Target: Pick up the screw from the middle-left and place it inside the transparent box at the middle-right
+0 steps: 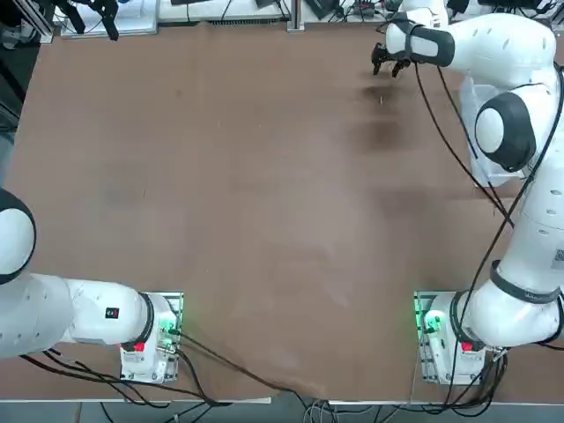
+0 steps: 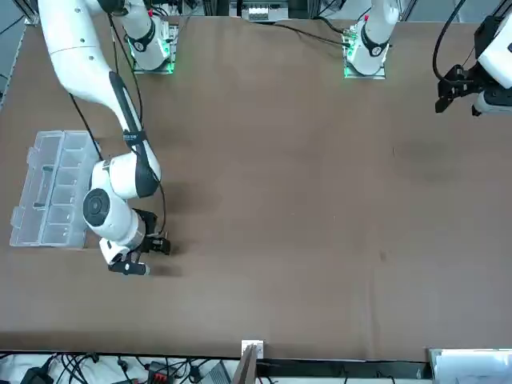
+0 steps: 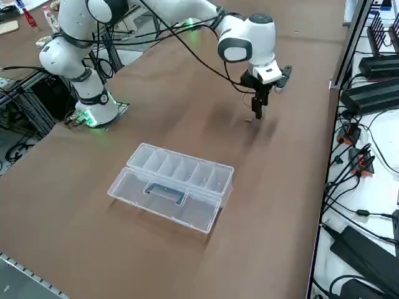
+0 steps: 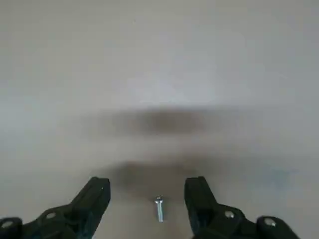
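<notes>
The screw [image 4: 159,208], tiny and pale grey, lies flat on the brown table, between and below my fingers in the right wrist view. My right gripper [image 4: 148,188] hangs open just above it, one black finger [image 4: 94,198] on each side and neither touching it. In the right side view the gripper [image 3: 258,112] points straight down at the far end of the table. The transparent box [image 3: 174,184] lies well apart from it with its lid folded open and flat. In the top view my own arm covers most of the box [image 1: 476,110].
The table's far edge runs close behind the gripper [image 1: 386,67] in the top view. Cables and black equipment [image 3: 368,93] line the strip beyond that edge. The parked left arm [image 1: 79,313] sits at the near left corner.
</notes>
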Controlling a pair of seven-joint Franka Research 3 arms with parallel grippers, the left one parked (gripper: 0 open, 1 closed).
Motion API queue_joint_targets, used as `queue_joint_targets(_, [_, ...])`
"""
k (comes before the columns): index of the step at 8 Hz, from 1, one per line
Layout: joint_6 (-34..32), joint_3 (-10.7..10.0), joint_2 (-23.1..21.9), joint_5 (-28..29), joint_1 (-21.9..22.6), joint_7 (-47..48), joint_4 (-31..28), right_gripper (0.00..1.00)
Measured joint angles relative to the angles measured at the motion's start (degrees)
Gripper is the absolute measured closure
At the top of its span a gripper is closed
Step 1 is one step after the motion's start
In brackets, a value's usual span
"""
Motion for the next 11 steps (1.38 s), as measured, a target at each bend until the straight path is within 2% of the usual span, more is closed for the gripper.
queue_joint_targets(11, [0.7,0.0,1.1,0.0,0.4,0.0,-4.2,0.22])
